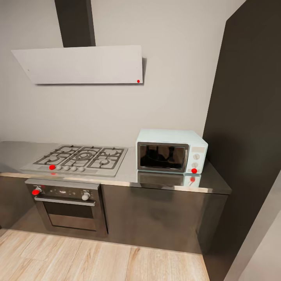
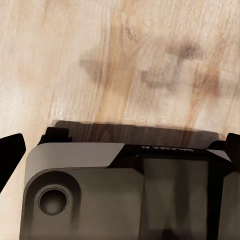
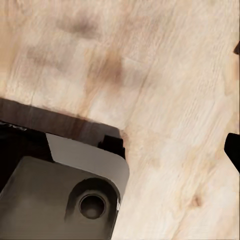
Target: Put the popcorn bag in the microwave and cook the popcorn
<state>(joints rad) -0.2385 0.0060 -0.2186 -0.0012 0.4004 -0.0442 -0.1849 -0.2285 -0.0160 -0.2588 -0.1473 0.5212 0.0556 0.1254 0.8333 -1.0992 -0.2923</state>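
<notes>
Scanning left to right: gas hob (image 1: 80, 158) over the black built-in oven (image 1: 66, 207), then the microwave (image 1: 171, 151), door shut, at the right end of the desk (image 1: 128, 177). No popcorn bag on this stretch, so the likely failure is searching the wrong run of desk. Both arms hang low, wrist views facing the wood floor (image 2: 125, 60) over the robot base (image 2: 100, 195); tool state: cannot tell.

Soft even light, slight blur, faint shadows.

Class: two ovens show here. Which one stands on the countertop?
The mint-blue microwave, standing on the grey countertop beside the hob; the black oven is built in below.
</notes>
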